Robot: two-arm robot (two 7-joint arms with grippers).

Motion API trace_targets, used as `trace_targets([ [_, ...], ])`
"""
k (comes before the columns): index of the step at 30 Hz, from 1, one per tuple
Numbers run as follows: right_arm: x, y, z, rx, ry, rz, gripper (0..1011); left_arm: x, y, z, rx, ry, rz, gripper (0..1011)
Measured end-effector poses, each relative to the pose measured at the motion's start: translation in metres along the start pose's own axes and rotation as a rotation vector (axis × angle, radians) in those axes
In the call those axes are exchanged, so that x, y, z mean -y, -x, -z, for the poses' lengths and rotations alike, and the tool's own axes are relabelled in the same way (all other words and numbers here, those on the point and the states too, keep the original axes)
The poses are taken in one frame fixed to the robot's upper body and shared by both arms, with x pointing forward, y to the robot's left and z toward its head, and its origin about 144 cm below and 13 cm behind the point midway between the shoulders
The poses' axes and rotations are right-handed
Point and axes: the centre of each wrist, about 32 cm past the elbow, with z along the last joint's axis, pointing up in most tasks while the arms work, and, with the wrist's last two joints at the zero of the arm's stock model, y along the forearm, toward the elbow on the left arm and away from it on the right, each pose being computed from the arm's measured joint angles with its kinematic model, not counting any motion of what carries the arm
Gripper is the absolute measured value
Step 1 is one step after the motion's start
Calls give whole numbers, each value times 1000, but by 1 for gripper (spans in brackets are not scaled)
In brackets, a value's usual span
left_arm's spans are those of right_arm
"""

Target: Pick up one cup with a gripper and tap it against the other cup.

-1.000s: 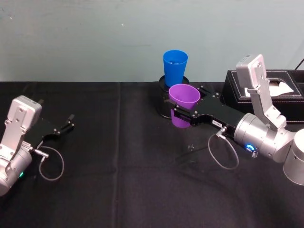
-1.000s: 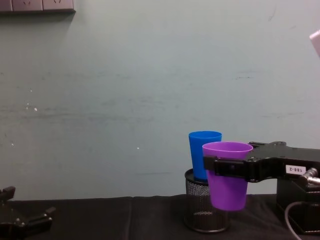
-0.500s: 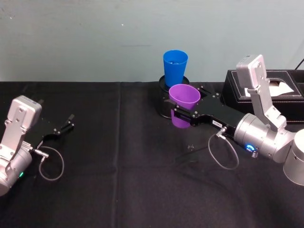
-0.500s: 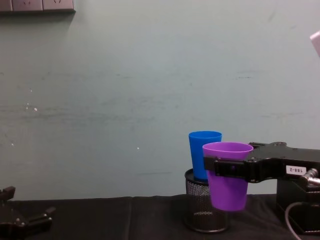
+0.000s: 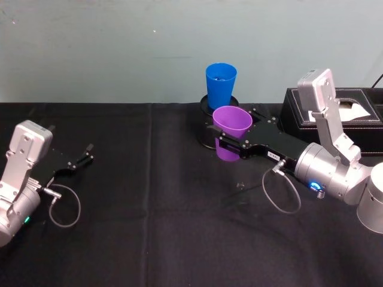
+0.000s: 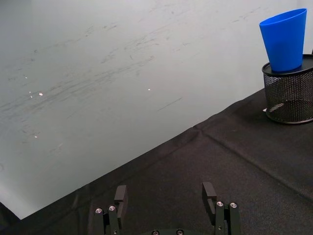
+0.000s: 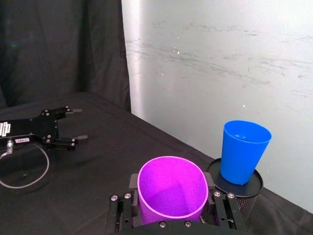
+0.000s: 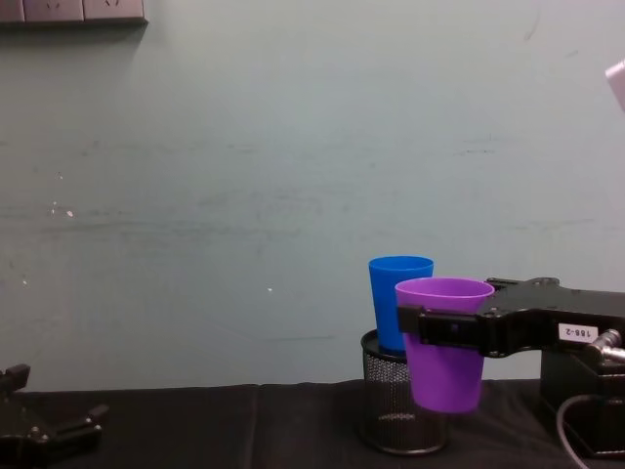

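Two plastic tumblers, one mesh holder and two grippers show over a table covered in black cloth [image 5: 155, 215].

The right gripper [image 5: 233, 127] [image 7: 171, 196] [image 8: 415, 325], a long black jaw with a small white label on a silver-grey arm, has its jaws clamped on the smooth, tapered purple plastic cup [image 5: 231, 123] [image 7: 171, 188] [image 8: 444, 366]. One finger presses each side of the cup just below its rim. The cup hangs upright, mouth up, clear of the cloth, and the inside looks empty.

Just beyond those jaw tips stands the round black wire-mesh pen holder [image 5: 204, 125] [image 7: 242, 198] [image 8: 386, 415] [image 6: 288, 95]. The bright blue, smooth, tapered plastic cup [image 5: 220, 84] [image 7: 243, 152] [image 8: 393, 303] [image 6: 285, 41] sits upright on its flat, closed top, all of its height rising above the holder. The blue cup's rim is a little higher than the purple one's. The two cups are close together, but whether they touch cannot be told.

The left gripper [image 5: 81, 158] [image 6: 165, 196] [image 7: 78, 125], a black jaw on a silver-grey arm, lies low over the cloth, well apart from both cups. Its jaws stand wide apart with nothing between them.

Behind the right arm sits one black box [image 5: 359, 116] with white tissue showing at its top.
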Motion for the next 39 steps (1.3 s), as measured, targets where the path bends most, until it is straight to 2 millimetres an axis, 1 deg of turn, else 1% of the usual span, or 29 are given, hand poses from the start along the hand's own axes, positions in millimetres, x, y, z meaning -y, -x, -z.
trace_targets([
  [39,0,0,0,0,0,1,749,0,0,0,0,0,0,1000],
])
